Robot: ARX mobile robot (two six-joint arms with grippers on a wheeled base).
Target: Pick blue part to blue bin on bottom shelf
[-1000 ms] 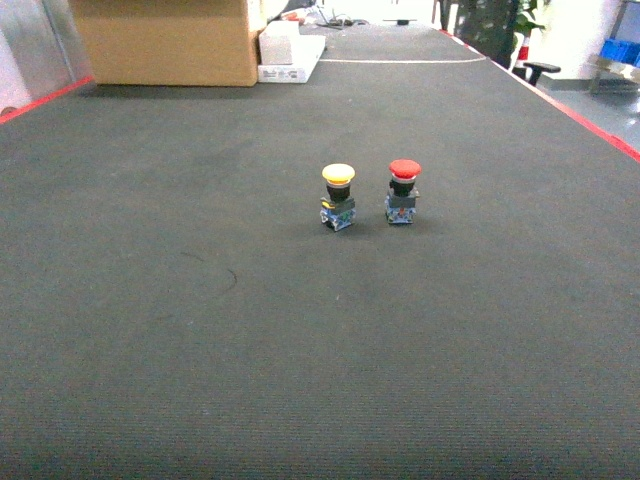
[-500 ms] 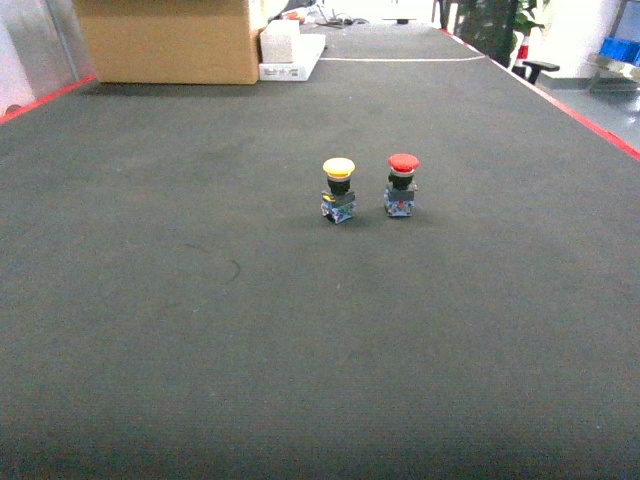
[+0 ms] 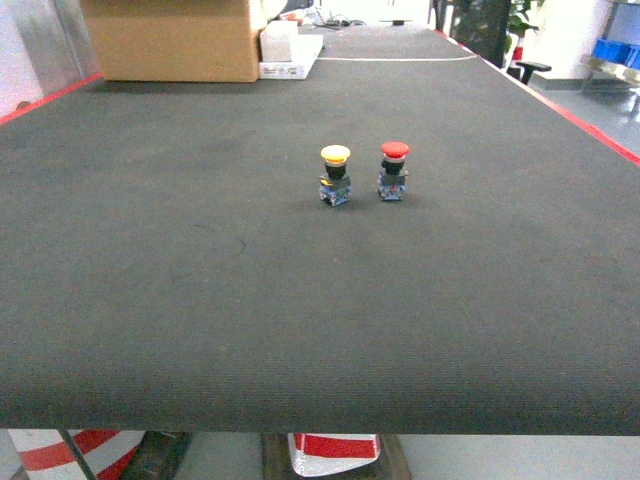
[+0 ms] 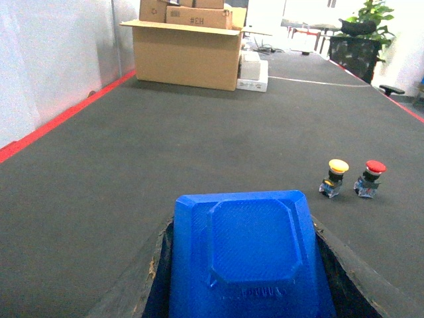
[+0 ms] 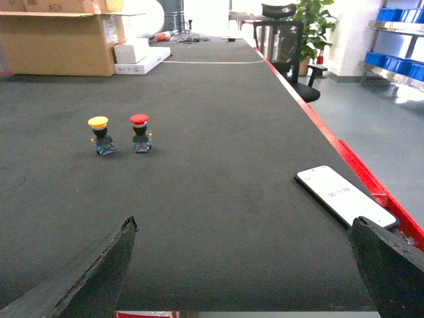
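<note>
- Brown cardboard box sits far back on the left of the table, with a flat white box just beside it on its right.
- Dark grey matting covers the table, and a red stripe runs along each long edge.
- Over to the left gripper: the wrist camera shows the blue part filling the gap, with a dark finger against each side of it. The claw is clamped on the part. It is a blue moulded piece with a raised, chamfered panel facing the camera, and it is up off the matting.
- Centre of the table now: a yellow-capped push button stands upright on its small blue-grey base.
- Right next to it, not touching, a red-capped push button stands upright the same way. Both are well ahead of the held part.
- On to the right gripper: its dark fingers are spread wide at the two lower corners of the wrist view, with only bare matting between them. That claw grips nothing.
- A phone lies flat by the right-hand red edge with its screen lit.
- Past the table edge on the right, blue bins stand on a metal shelf. A black chair and a potted plant stand further back.
</note>
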